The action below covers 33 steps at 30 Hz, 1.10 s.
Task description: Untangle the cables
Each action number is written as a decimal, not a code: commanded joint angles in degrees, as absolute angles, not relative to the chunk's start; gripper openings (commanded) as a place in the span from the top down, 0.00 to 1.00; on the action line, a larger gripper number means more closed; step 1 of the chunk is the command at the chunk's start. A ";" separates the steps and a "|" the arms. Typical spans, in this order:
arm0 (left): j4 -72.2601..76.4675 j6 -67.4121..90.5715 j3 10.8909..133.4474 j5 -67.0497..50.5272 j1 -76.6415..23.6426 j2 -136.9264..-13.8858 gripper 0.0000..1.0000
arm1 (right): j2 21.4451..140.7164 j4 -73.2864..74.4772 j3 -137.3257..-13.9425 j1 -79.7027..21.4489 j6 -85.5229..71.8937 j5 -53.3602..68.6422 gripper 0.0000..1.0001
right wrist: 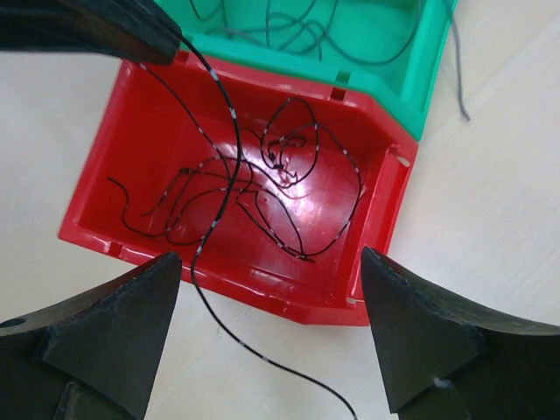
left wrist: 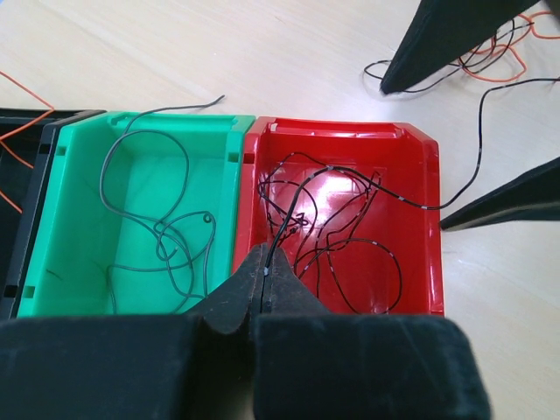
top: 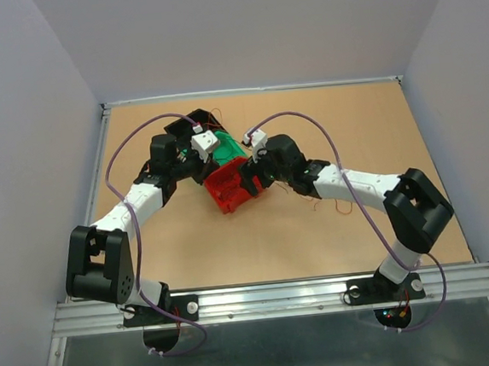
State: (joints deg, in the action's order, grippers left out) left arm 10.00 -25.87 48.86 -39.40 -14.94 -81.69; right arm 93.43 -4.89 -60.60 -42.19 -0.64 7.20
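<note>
My left gripper [left wrist: 265,257] is shut on a thin black cable [left wrist: 276,243] above the wall shared by the green bin [left wrist: 79,166] and the red bin [left wrist: 420,201]. That cable runs across the red bin and over its near rim onto the table in the right wrist view [right wrist: 193,278]. Several black cables [right wrist: 289,175] lie tangled in the red bin [right wrist: 131,131]. Dark thin cables [left wrist: 166,236] lie in the green bin. My right gripper [right wrist: 269,256] is open and empty, its fingers [right wrist: 122,324] astride the red bin's corner. Both grippers [top: 217,161] [top: 250,176] meet over the bins.
A black bin [left wrist: 17,175] stands left of the green bin. Loose orange and black cables [left wrist: 503,48] lie on the table beyond the red bin, more orange cable [left wrist: 22,92] by the black bin. Grey walls enclose the brown tabletop [top: 377,128].
</note>
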 commanded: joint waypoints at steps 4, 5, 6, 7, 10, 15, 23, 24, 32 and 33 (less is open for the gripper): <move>10.63 -26.19 50.80 -41.48 -15.12 -80.07 1.00 | 100.01 -0.18 -69.78 -43.77 2.20 5.27 0.24; 10.63 -26.10 50.80 -41.57 -15.03 -80.24 1.00 | 100.19 -0.18 -69.79 -43.77 2.11 5.62 0.29; 10.63 -26.10 50.89 -41.66 -15.12 -80.24 1.00 | 100.46 -0.18 -69.79 -43.86 1.76 5.97 0.45; 10.72 -26.10 50.89 -41.66 -15.03 -80.51 1.00 | 100.55 -0.18 -69.70 -43.94 1.32 5.98 0.55; 10.72 -26.19 50.98 -42.19 -15.12 -80.95 1.00 | 99.32 -0.52 -68.65 -43.86 -2.45 4.14 0.94; 10.72 -27.15 50.80 -43.15 -15.47 -81.74 1.00 | 93.87 -5.53 -62.77 -43.59 -8.25 0.45 0.99; 9.58 -29.62 50.98 -41.04 -17.49 -83.15 0.73 | 94.22 -5.80 -61.00 -37.01 -17.39 -0.62 0.99; 9.58 -29.79 50.72 -41.04 -17.49 -82.88 0.61 | 94.13 -5.89 -60.82 -36.48 -18.62 -0.35 0.99; 9.67 -30.41 50.45 -39.56 -17.58 -82.70 0.50 | 93.25 -6.24 -59.77 -35.95 -17.40 -1.76 0.99; 9.67 -30.41 50.54 -39.12 -17.58 -82.88 0.49 | 93.34 -6.24 -59.68 -35.95 -17.40 -1.84 0.99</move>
